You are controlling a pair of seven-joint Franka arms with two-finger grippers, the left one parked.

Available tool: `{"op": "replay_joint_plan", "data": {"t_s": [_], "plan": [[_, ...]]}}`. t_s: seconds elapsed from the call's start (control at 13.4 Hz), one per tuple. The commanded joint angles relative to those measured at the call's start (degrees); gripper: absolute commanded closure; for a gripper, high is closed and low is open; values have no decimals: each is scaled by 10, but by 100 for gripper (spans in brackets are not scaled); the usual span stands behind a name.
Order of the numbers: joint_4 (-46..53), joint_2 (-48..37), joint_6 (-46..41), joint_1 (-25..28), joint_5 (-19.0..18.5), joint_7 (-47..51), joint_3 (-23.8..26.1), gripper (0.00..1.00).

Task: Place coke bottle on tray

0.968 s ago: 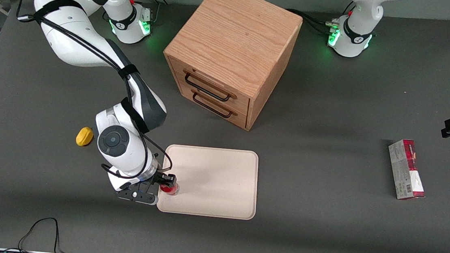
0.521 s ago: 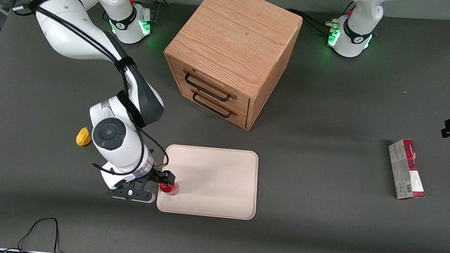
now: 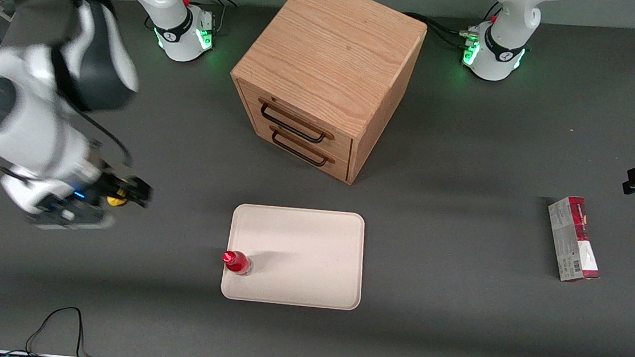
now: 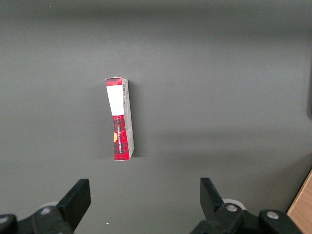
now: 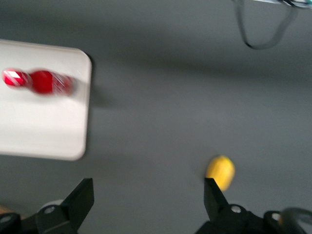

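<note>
The small red coke bottle (image 3: 237, 263) stands upright on the pale beige tray (image 3: 302, 257), at the tray's near corner toward the working arm's end. It also shows in the right wrist view (image 5: 41, 82), on the tray (image 5: 39, 126). My gripper (image 3: 129, 192) is open and empty, raised above the table well away from the tray, toward the working arm's end, over the yellow lump (image 3: 115, 201). In the right wrist view the open gripper (image 5: 148, 197) frames bare table, with the yellow lump (image 5: 220, 170) beside one finger.
A wooden drawer cabinet (image 3: 326, 76) stands farther from the front camera than the tray. A red-and-white carton box (image 3: 573, 239) lies toward the parked arm's end and shows in the left wrist view (image 4: 120, 119). A black cable (image 3: 58, 322) lies near the table's front edge.
My gripper let go of the coke bottle and pulled away fast from the tray toward the working arm's end, rising. The bottle stays standing on the tray corner.
</note>
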Motion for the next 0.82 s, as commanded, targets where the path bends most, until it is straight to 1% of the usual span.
{"op": "replay_joint_plan", "data": {"t_s": [0.0, 0.22, 0.3, 0.45, 0.74], "plan": [[-108, -141, -48, 14, 27, -54, -66, 0], [-131, -219, -101, 40, 26, -58, -133, 0], [-132, -231, -113, 42, 27, -60, -147, 0], [-131, -236, -128, 42, 26, -69, -150, 0], [-131, -234, -122, 42, 26, -63, -142, 0]]}}
